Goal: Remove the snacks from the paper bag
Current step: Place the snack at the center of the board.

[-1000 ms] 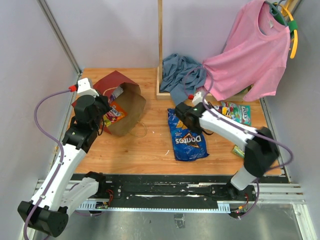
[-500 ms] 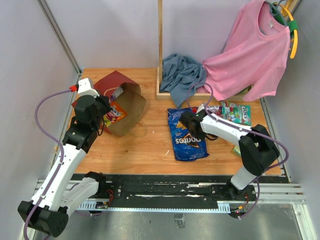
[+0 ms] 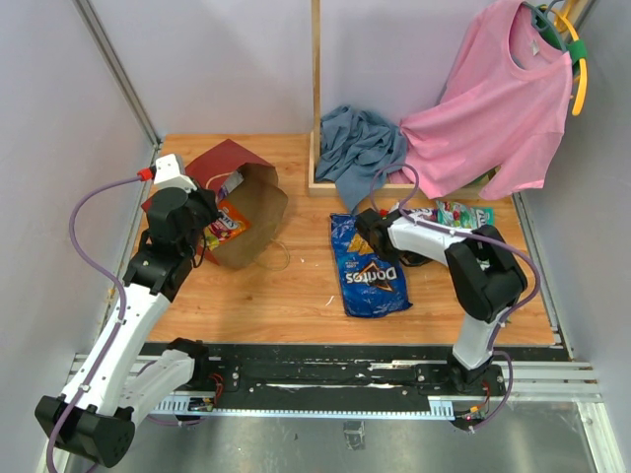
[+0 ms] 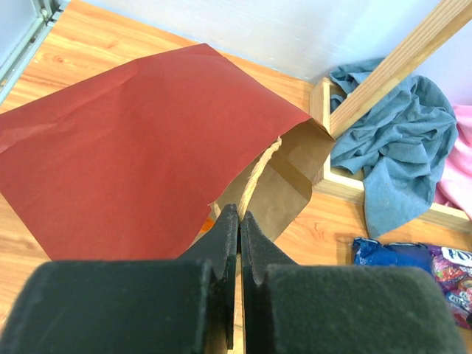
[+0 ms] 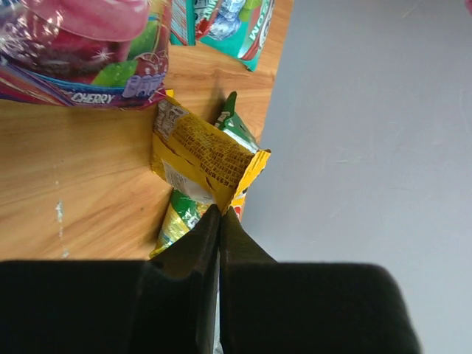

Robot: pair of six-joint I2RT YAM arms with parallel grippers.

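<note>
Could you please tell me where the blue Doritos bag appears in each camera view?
Top external: the Doritos bag lies flat mid-table, right of the paper bag.
Left wrist: Doritos bag, only one end showing, lower right.
Right wrist: not in view.
Shared landmark: the wooden table, in all three.

We saw only part of the packets [image 3: 229, 222] inside the paper bag [image 3: 264, 202]; the left arm [image 3: 163, 246] covered the rest. The purple packet [image 5: 81, 51] and teal packet [image 5: 236, 29] ran off the right wrist view's top edge.
</note>
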